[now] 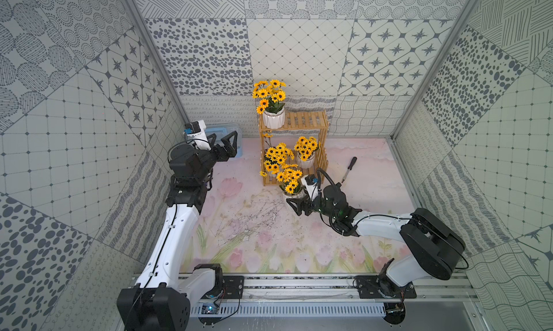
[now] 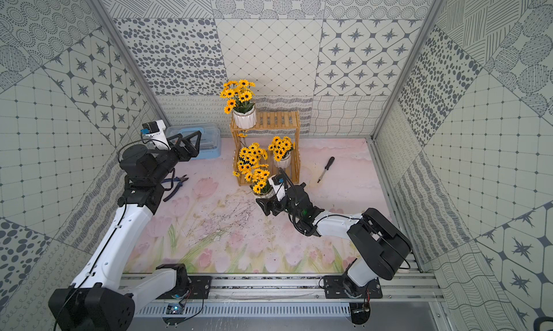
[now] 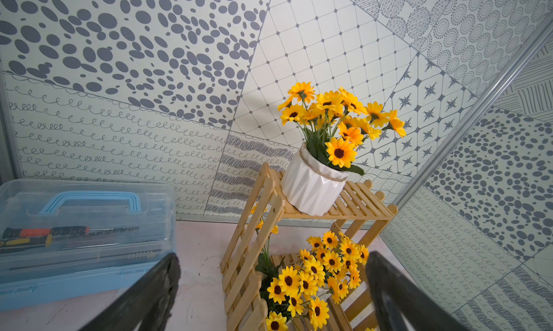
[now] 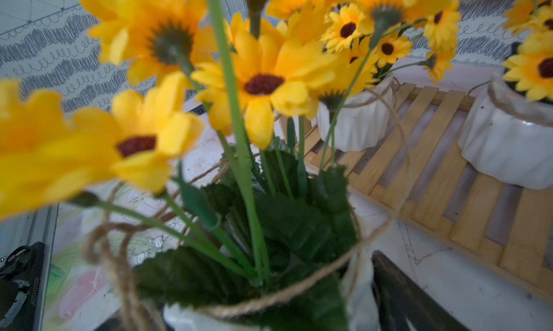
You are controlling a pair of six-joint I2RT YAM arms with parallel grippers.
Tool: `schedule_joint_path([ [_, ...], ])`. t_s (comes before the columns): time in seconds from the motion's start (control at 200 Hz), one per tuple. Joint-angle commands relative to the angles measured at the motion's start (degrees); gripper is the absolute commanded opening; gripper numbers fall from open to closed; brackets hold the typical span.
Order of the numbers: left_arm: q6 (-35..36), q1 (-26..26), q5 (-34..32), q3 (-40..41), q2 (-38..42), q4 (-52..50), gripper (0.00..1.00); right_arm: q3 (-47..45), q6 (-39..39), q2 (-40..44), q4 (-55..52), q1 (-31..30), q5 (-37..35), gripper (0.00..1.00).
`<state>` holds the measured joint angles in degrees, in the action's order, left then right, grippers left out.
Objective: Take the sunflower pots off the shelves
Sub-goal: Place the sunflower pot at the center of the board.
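The wooden shelves (image 1: 305, 121) stand at the back of the mat. One sunflower pot (image 1: 273, 118) is on the top shelf's left end, also in the left wrist view (image 3: 311, 188). Two more sit on the lower shelf, left (image 1: 275, 157) and right (image 1: 305, 162); both show in the right wrist view (image 4: 356, 126) (image 4: 505, 153). My right gripper (image 1: 299, 205) (image 4: 257, 308) is shut on another sunflower pot (image 1: 289, 181) (image 4: 287, 221) just in front of the shelves. Whether that pot rests on the mat I cannot tell. My left gripper (image 1: 226, 141) (image 3: 272, 259) hangs open and empty, left of the shelves.
A blue-and-clear toolbox (image 1: 221, 132) (image 3: 74, 239) stands at the back left, under my left gripper. A black-handled screwdriver (image 1: 348, 169) lies right of the shelves. Pliers (image 2: 175, 184) lie by the left arm. Twig-like marks (image 1: 248, 215) are on the mat's surface mid-mat.
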<state>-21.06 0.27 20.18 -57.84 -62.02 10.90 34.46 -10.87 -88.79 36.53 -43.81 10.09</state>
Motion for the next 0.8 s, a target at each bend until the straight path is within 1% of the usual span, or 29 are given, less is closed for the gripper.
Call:
schedule_joint_path([
  [0.0, -0.7, -0.1, 1.0, -1.0, 0.8, -0.4, 0.97, -1.0, 2.1, -2.0, 10.4, -1.1, -1.4, 0.00],
  [0.255, -1.0, -0.1, 1.3, -1.2, 1.3, -0.9, 0.97, -2.7, 2.3, -6.1, 16.3, -2.6, -3.1, 0.00],
  [0.62, -1.0, -0.2, 1.4, -1.7, 0.9, -1.1, 0.97, -2.2, 2.4, -10.3, 20.2, -3.7, -4.5, 0.00],
  [0.795, -1.0, -0.3, 1.4, -1.8, 0.8, -1.2, 0.97, -1.8, 2.8, -10.9, 20.8, -4.3, -7.5, 0.00],
])
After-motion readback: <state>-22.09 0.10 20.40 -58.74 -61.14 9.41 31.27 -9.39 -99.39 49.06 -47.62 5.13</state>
